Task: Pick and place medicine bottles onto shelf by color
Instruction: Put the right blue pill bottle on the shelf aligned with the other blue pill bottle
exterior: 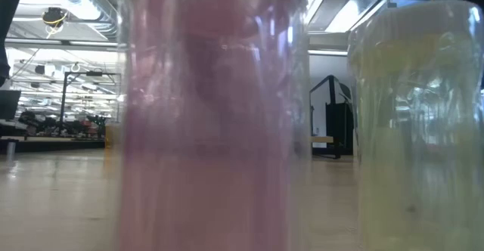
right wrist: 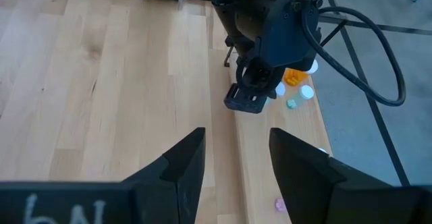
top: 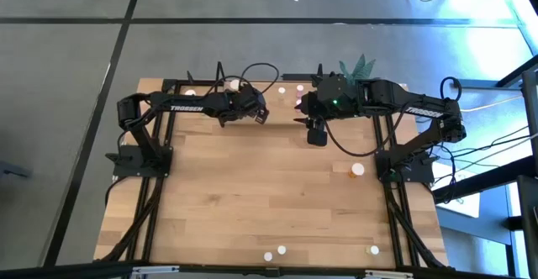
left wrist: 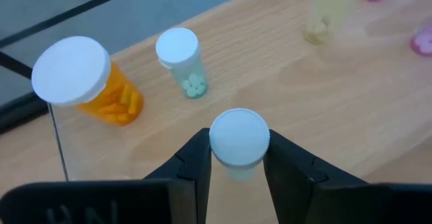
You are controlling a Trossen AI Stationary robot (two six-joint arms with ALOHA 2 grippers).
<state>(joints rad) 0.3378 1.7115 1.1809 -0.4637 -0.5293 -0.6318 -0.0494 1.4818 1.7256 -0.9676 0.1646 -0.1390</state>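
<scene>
While the right tool (right wrist: 233, 160) hung released at three o'clock, the left tool (left wrist: 236, 163) clenched an upright bottle (left wrist: 237, 140), with the green bottle (left wrist: 181, 62) at eleven o'clock.

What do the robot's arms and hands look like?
Both arms are black and jointed, with white TROSSEN lettering along them. The left arm and the right arm each trail looping black cables. The right arm has a small green light. Each hand has two flat, dark, wedge-shaped fingers.
</scene>
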